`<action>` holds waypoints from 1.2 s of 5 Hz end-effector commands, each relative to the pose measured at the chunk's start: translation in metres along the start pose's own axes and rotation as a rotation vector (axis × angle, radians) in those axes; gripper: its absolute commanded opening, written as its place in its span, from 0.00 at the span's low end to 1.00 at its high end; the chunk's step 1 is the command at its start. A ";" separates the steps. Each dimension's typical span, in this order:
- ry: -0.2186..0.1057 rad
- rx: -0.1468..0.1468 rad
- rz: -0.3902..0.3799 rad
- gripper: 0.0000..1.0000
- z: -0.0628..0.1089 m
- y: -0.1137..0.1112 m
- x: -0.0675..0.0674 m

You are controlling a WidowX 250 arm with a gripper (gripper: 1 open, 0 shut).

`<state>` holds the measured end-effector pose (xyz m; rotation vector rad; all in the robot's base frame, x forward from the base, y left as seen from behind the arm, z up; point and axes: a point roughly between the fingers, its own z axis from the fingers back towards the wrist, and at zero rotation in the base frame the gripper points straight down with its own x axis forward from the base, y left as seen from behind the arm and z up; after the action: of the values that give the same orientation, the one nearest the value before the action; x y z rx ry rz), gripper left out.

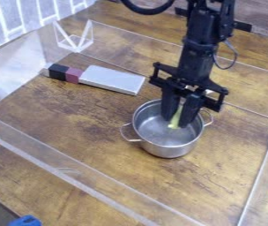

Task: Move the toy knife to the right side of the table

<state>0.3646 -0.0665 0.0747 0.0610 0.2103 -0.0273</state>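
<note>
The toy knife (101,79) lies flat on the left part of the table (66,119), grey blade pointing right and black-and-pink handle to the left. My gripper (183,115) hangs well to its right, reaching down into a steel pot (150,142). Its fingers are shut on a yellow-green corn cob (176,119), which stands upright inside the pot. The knife is untouched, about a pot's width from the gripper.
Low clear acrylic walls (66,159) edge the table on all sides. A small clear acrylic stand (71,35) sits at the back left corner. Something blue (25,221) shows outside the front wall. Bare wood lies right of the pot.
</note>
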 end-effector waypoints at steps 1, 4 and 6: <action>-0.132 -0.013 -0.005 0.00 0.051 -0.010 -0.002; -0.171 0.000 0.024 0.00 0.064 -0.003 -0.044; -0.177 -0.008 -0.026 0.00 0.038 -0.019 -0.050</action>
<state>0.3221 -0.0832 0.1019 0.0596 0.1019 -0.0457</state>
